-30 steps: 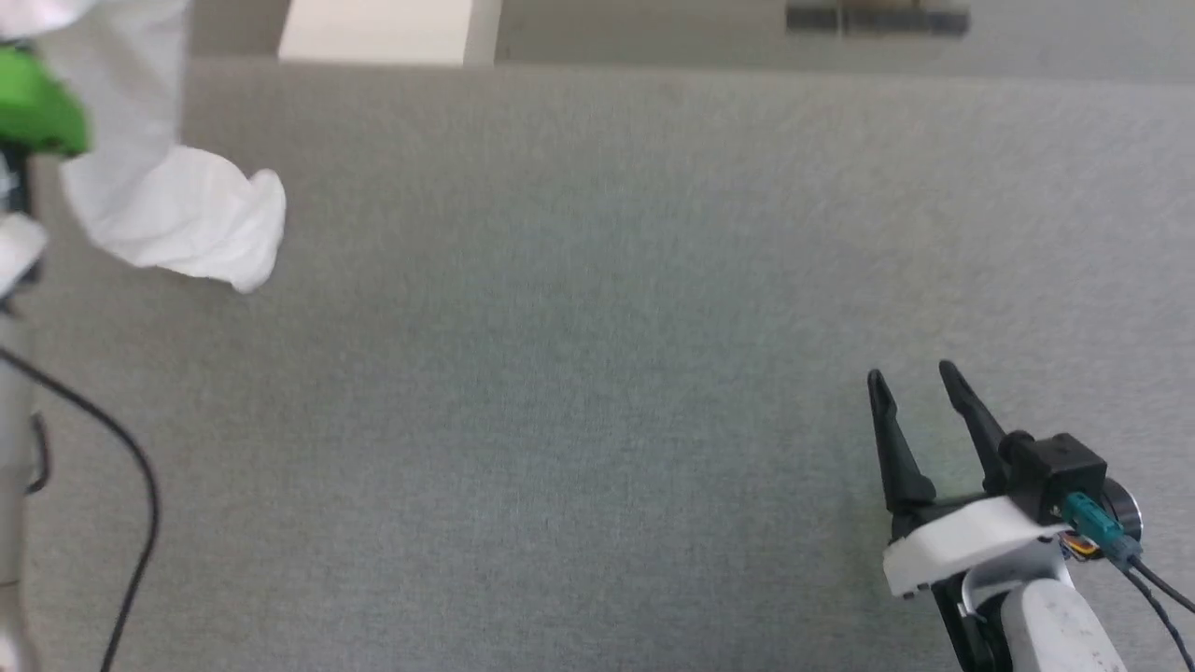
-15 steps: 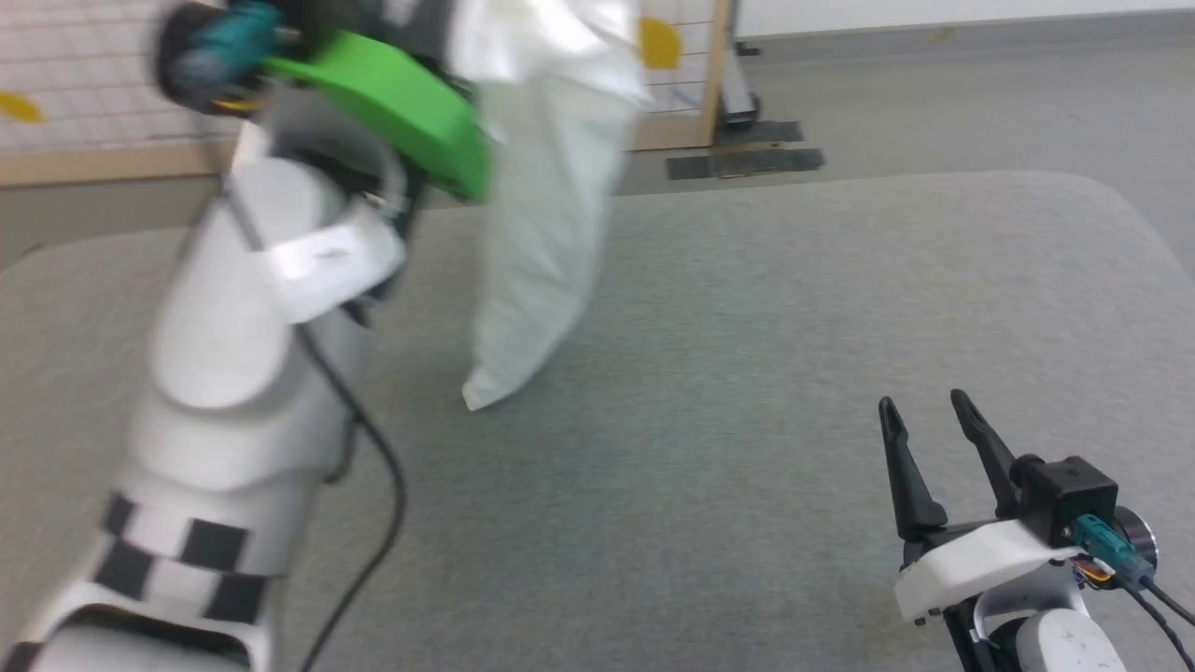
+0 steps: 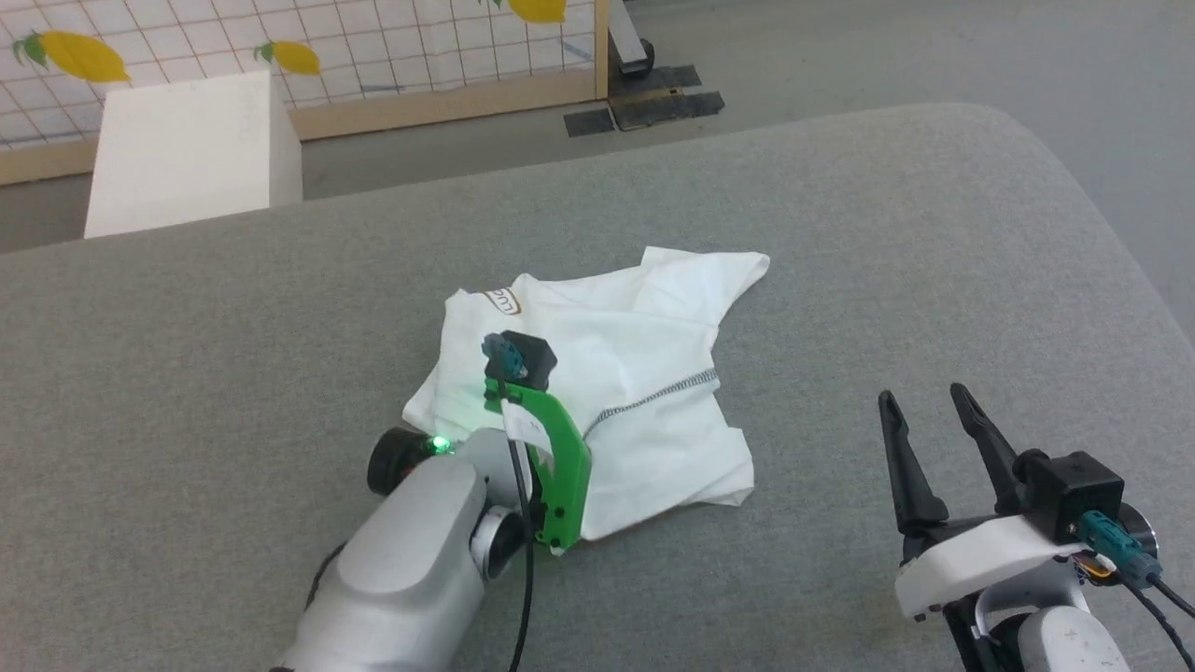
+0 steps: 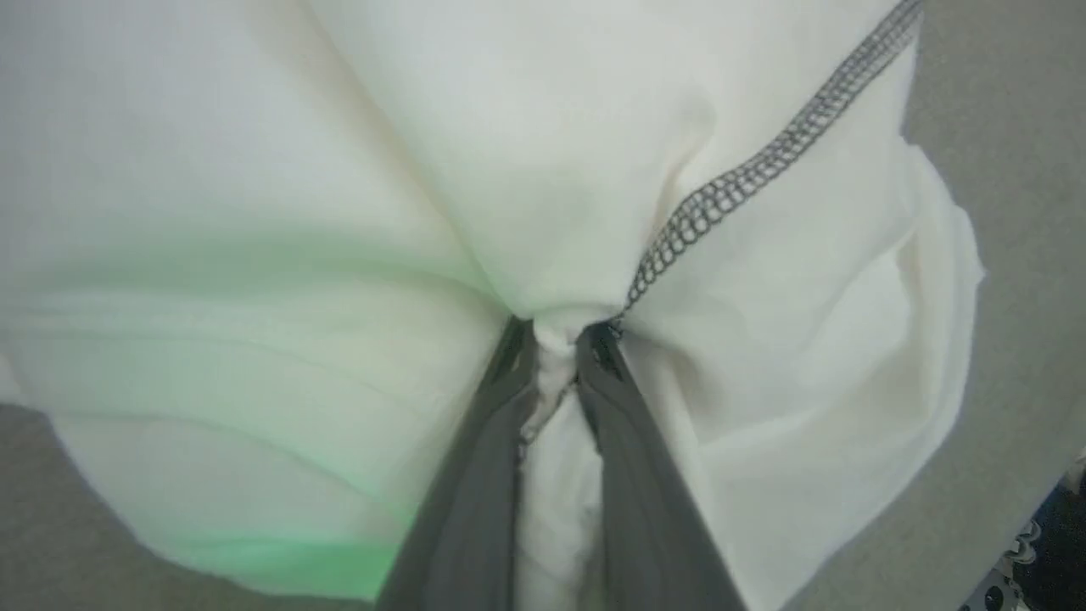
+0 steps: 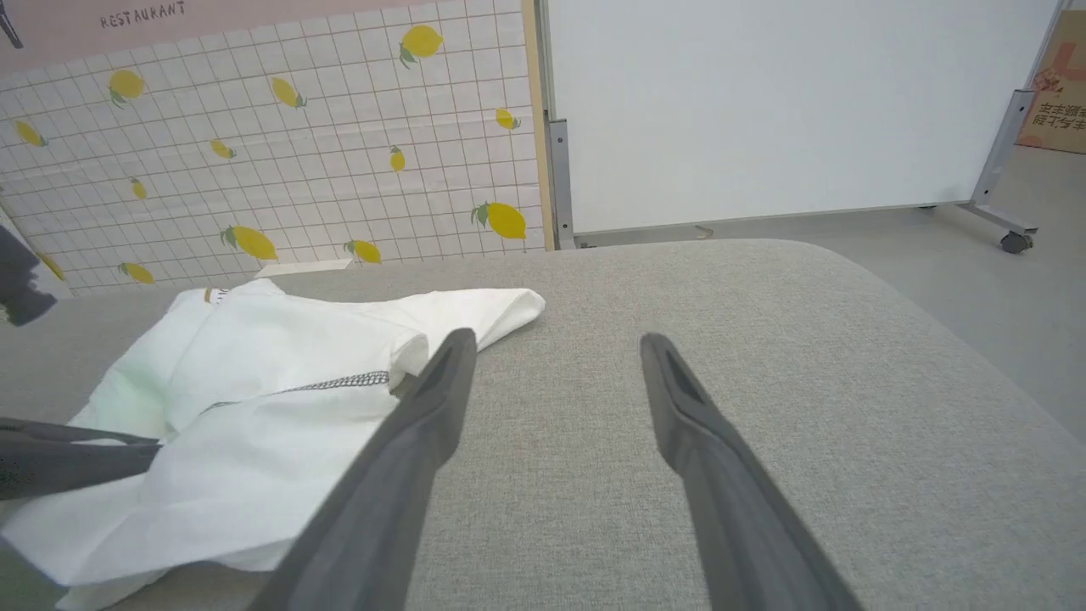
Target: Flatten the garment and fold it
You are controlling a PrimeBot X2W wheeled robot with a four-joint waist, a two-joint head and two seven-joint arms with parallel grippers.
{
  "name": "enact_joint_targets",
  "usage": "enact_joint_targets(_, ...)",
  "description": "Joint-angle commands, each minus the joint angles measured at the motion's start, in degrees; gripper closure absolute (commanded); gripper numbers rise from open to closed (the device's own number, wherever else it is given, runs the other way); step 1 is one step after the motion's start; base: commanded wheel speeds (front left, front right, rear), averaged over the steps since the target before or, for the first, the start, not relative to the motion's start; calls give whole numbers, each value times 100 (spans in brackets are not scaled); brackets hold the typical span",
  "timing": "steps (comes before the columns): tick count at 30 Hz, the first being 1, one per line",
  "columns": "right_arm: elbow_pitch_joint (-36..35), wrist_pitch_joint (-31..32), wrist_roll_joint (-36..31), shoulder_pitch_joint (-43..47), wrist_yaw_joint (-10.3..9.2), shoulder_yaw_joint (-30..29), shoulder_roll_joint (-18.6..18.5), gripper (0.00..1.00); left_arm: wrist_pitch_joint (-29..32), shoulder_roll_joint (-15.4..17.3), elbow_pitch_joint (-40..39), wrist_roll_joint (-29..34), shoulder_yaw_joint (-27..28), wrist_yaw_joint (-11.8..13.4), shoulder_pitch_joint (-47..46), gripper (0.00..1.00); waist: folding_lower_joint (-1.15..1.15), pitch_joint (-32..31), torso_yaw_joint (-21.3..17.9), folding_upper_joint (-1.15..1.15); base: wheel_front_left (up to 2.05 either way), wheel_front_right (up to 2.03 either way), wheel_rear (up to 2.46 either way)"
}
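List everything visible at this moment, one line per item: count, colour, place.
garment: one, white with a dark grey zigzag seam, crumpled mid-table.
table: one, grey fabric top, under the garment.
box: one, white, beyond the table's far left edge.
lemon panel: one, white grid with yellow lemons, behind the box.
whiteboard: one, white, on a wheeled stand right of the lemon panel.
carton: one, brown, far right on the floor.
left gripper: one, dark fingers, green mount, shut on a pinch of garment.
right gripper: one, dark fingers, white mount, open over bare table right of the garment.
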Motion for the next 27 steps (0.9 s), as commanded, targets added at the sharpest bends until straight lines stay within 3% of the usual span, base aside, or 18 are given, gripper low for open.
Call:
enact_joint_targets(1, 2, -30, 42, -35, -9, 2, 1, 0, 62, -42, 30, -85, -10, 7, 124, 5, 0, 80, 4, 0, 0, 0, 0)
enact_joint_targets(2, 14, -35, 44, -39, -9, -9, 1, 0, 47, -63, 10, -137, 7, 22, 163, 0, 0, 88, 44, 0, 0, 0, 0)
enact_joint_targets(5, 34, -37, 43, -44, -9, -12, 1, 0, -311, -85, -177, -187, 109, 89, 213, 0, 0, 67, 161, 0, 0, 0, 0)
enact_joint_targets(10, 5, -29, 3, -53, -9, -55, 1, 0, -1918, 1, -908, -183, 563, 152, 349, 0, 0, -37, 421, 0, 0, 0, 0)
enact_joint_targets(14, -88, 29, -54, -20, -9, -94, 1, 0, -3366, 190, -1476, -85, 1021, 324, 624, 0, 0, -135, 653, 0, 0, 0, 0)
enact_joint_targets(16, -140, 64, -83, 9, -9, -110, 1, 0, -3816, 286, -1680, -74, 1233, 409, 825, 0, 0, -176, 765, 0, 0, 0, 0)
enact_joint_targets(22, -296, 227, -124, 40, -9, -125, 1, 0, -4109, 563, -2265, 115, 1823, 524, 1537, 0, 0, -190, 1050, 0, 0, 0, 0)
enact_joint_targets(27, -182, 858, -90, -44, -9, -80, 1, 0, -4116, 501, -2845, 483, 2334, 435, 2184, 0, 0, -80, 1234, 0, 0, 0, 0)
